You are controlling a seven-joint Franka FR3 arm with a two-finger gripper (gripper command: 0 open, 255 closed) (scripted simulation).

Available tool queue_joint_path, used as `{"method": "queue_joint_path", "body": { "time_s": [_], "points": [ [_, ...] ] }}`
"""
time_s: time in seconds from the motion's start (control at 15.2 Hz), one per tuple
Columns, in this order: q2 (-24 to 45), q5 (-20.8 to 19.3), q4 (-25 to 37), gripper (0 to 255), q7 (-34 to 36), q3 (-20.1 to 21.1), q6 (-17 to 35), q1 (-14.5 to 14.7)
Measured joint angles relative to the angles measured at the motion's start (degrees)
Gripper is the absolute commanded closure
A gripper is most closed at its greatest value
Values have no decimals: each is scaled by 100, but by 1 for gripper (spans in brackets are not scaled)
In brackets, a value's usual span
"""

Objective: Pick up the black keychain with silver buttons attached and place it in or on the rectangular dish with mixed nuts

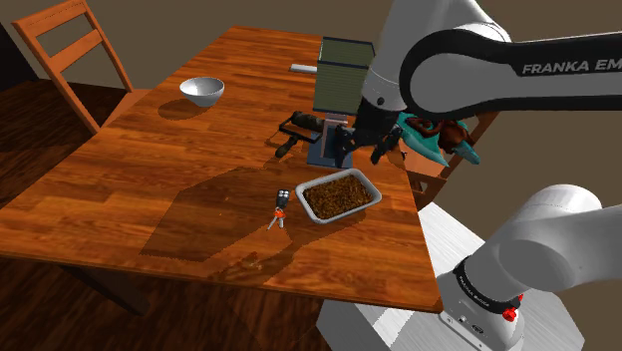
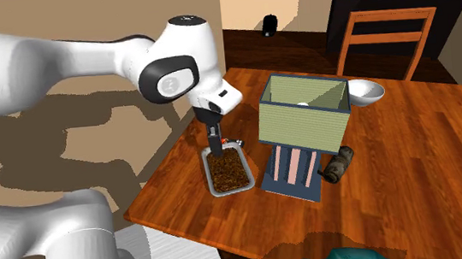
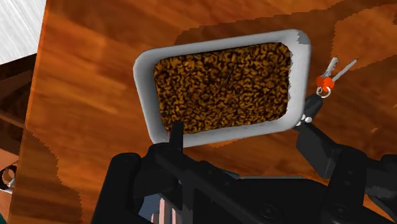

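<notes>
Overhead, the arm (image 1: pixel 468 60) bends down over the table (image 1: pixel 150 189), its gripper (image 1: pixel 361 150) pointing down above the dish (image 3: pixel 145 102) of nuts, fingers apart and holding nothing, while the keychain (image 1: pixel 282 202) lies on the wood just beside the dish's rim.
</notes>
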Motion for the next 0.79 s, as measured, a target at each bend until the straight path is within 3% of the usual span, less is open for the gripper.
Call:
{"method": "queue_joint_path", "body": {
  "time_s": [0.46,0.79],
  "points": [
    [1154,14,349,0,1747,1343,1084,-275],
    [2353,-716,952,0,3304,2433,1735,-881]
  ]
}}
